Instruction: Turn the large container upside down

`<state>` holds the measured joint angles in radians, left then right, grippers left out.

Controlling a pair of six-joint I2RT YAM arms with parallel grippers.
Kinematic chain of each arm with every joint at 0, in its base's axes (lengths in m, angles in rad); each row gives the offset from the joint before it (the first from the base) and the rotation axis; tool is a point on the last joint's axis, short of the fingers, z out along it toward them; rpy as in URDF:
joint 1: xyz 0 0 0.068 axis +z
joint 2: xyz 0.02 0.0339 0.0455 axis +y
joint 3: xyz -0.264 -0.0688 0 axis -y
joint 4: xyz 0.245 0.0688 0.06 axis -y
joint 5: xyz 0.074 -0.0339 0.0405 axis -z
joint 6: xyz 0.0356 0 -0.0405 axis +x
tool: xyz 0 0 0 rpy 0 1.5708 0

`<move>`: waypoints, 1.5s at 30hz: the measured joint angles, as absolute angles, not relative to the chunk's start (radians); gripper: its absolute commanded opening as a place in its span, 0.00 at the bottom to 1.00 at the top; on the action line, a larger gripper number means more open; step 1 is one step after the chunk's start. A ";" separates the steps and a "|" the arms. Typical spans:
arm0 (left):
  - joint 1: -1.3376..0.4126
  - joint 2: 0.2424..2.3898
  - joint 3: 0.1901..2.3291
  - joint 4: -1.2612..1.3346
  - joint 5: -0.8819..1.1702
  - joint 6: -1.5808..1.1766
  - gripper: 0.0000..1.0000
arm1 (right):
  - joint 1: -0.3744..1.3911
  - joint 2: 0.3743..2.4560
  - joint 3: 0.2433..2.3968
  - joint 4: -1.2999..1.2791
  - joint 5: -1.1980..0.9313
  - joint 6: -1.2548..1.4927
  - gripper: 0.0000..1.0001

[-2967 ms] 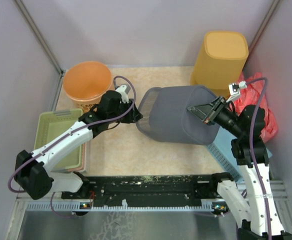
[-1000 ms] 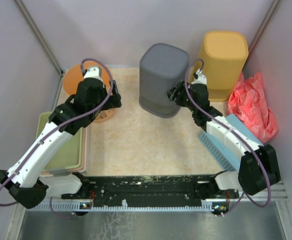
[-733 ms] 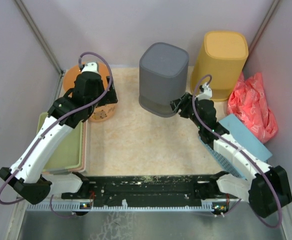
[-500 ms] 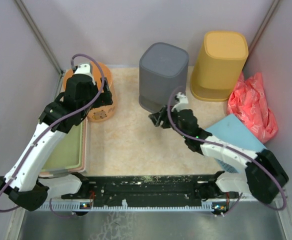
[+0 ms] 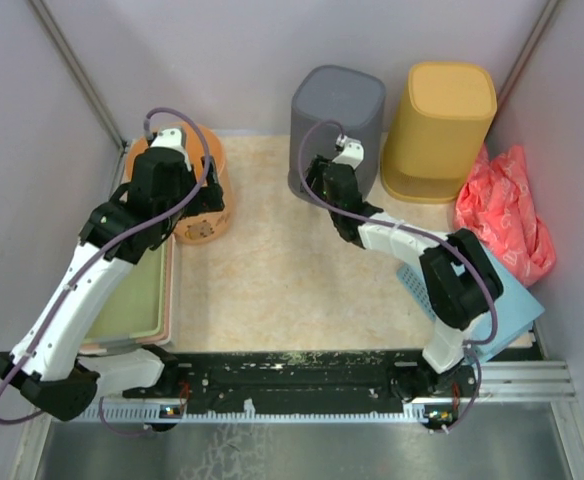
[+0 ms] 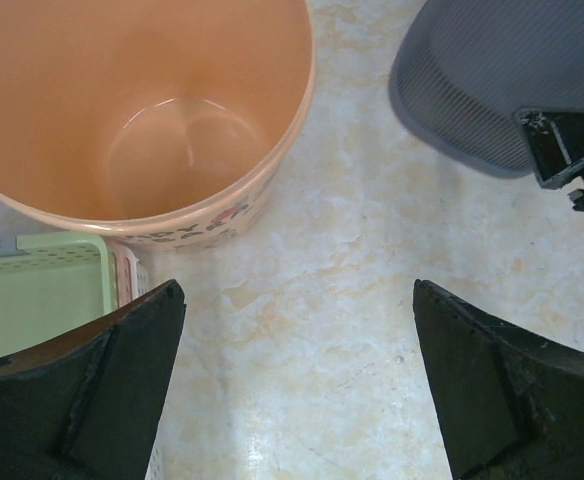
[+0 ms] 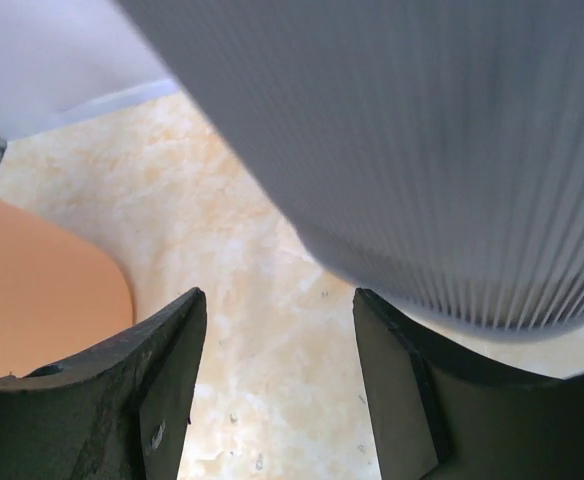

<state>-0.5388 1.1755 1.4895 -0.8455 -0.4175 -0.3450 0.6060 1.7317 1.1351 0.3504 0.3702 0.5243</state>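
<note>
Here the large grey container is seen standing upside down at the far edge of the table, somewhat right of the middle, with its closed base turned upward and its rim set on the surface. A yellow container, likewise inverted, is placed just beside it in the far right corner. The right gripper is held low near the left foot of the grey container; its fingers are spread apart and nothing is gripped between them, only bare table being seen in the gap. The left gripper is poised near the far left corner, just beside an orange bucket that stands upright and open; its fingers are also parted widely and nothing is held. A green tray is laid along the left edge, a red bag is bunched at the right edge, and a blue flat piece is seen towards the near right corner.
</note>
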 measured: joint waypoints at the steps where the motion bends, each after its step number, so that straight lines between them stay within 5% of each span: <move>1: -0.527 1.187 1.489 -0.844 -0.418 -0.341 1.00 | 0.601 1.747 1.147 0.349 0.355 0.514 0.61; 6: -0.455 1.266 1.515 -0.836 -0.418 -0.314 0.99 | 0.616 1.670 1.081 0.322 0.201 0.482 0.62; 15: -0.383 1.532 1.739 -0.769 -0.356 -0.195 0.90 | 0.684 1.027 0.704 0.073 0.089 0.539 0.62; 23: -0.367 1.726 1.758 -0.727 -0.278 -0.139 0.34 | 0.682 0.511 0.636 -0.368 0.245 0.588 0.63; 28: -0.366 1.740 1.751 -0.712 -0.231 -0.128 0.01 | 0.682 0.427 0.696 -0.538 0.340 0.588 0.63; 39: -0.381 1.705 1.932 -0.747 0.109 -0.202 0.00 | 0.682 0.429 0.914 -0.755 0.520 0.579 0.63; 45: -0.380 1.486 1.734 -0.560 0.413 -0.410 0.00 | 0.682 0.470 1.127 -0.836 0.626 0.529 0.63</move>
